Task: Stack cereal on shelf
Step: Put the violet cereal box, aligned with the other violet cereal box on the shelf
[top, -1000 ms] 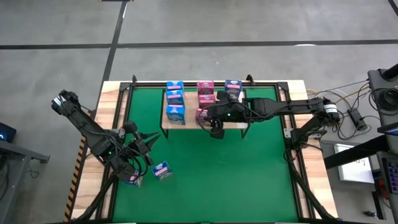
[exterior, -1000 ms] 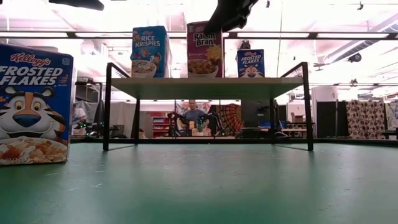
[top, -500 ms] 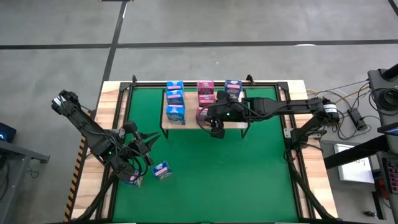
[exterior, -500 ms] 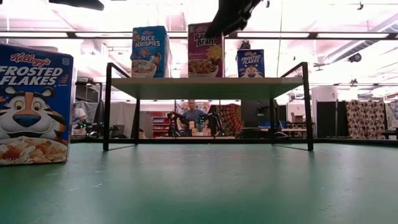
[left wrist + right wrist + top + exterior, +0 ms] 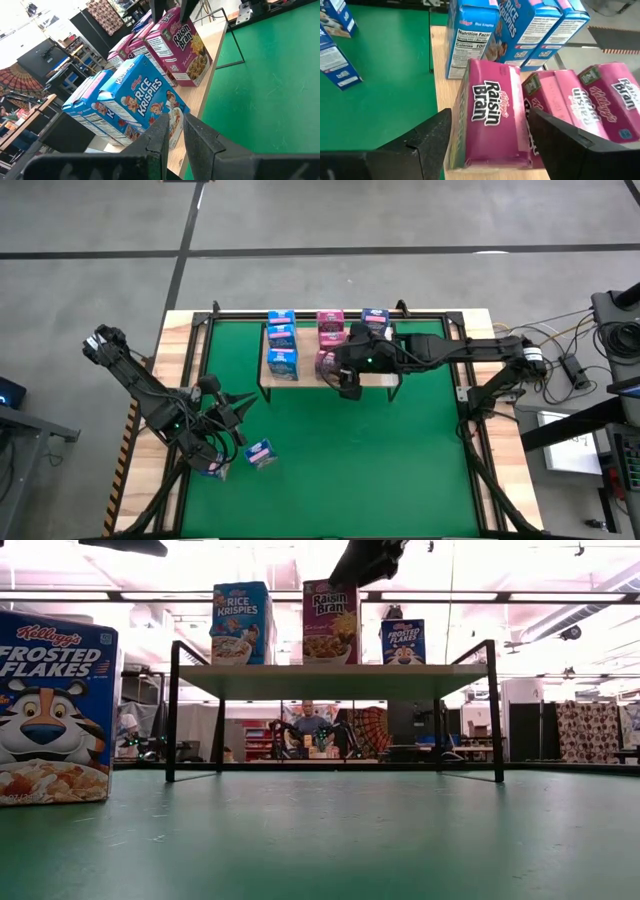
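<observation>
Shelf: light-wood board point(image 5: 385, 379) in a black frame, at the far middle of the green mat point(image 5: 380, 470); raised on black legs in the low view.
Light blue boxes: three Rice Krispies boxes point(image 5: 281, 341) in a row on the shelf's left part, front one at the front edge point(image 5: 240, 623).
Pink boxes: three Raisin Bran boxes in the middle row; the front one point(image 5: 492, 120) stands upright at the shelf's front edge, just beside the front Rice Krispies box, the other two point(image 5: 330, 321) behind it.
Dark blue on shelf: one Frosted Flakes box point(image 5: 375, 319) at the back right of the shelf, upright point(image 5: 403, 642).
Dark blue off shelf: two boxes on the mat near the left arm, one point(image 5: 261, 453) well apart from the shelf, the other point(image 5: 213, 469) partly under that arm.
Right gripper: point(image 5: 343, 376) over the shelf's front edge above the front Raisin Bran box; fingers point(image 5: 427, 140) spread wide either side of the box, not pinching it, box standing free.
Left gripper: point(image 5: 235, 412) high over the mat's left side, well apart from the shelf; fingers point(image 5: 159, 135) narrow, almost together, nothing between them.
Background: person point(image 5: 311, 726) seen under the shelf, far off in the room.
</observation>
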Action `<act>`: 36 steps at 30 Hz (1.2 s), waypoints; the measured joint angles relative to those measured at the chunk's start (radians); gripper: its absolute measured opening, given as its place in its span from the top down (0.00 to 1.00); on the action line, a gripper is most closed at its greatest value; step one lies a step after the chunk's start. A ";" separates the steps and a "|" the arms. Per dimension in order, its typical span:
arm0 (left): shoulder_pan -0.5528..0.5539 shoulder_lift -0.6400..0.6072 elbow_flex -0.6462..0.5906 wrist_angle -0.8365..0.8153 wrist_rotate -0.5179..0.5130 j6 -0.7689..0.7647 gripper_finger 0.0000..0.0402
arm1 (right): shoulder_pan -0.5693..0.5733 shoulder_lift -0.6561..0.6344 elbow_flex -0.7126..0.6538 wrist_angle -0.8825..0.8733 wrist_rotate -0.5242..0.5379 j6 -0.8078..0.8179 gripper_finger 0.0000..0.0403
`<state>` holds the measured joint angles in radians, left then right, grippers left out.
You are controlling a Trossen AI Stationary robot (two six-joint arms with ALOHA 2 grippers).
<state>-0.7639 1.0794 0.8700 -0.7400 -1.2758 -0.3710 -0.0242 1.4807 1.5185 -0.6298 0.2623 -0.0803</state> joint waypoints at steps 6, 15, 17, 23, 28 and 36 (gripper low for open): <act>0.000 0.000 0.000 0.000 0.000 0.000 0.90 | 0.000 0.000 0.049 -0.050 0.000 0.028 0.40; 0.000 0.000 0.000 0.002 0.000 0.000 0.90 | 0.005 0.007 0.080 0.094 0.000 0.018 0.51; 0.000 0.000 0.000 0.002 0.000 0.000 0.90 | 0.005 0.026 0.081 0.135 0.000 0.016 0.54; 0.000 0.000 0.000 0.003 0.000 0.000 0.90 | 0.006 0.085 0.081 0.200 0.000 0.004 0.70; 0.000 0.000 0.000 0.004 0.000 0.000 0.90 | 0.006 0.108 0.081 0.174 0.000 -0.023 0.83; 0.000 0.000 0.000 0.003 0.000 0.000 0.90 | 0.006 0.100 0.081 0.112 0.000 -0.045 0.94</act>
<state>-0.7641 1.0796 0.8700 -0.7368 -1.2758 -0.3710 -0.0181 1.5803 1.5993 -0.5181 0.2623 -0.1254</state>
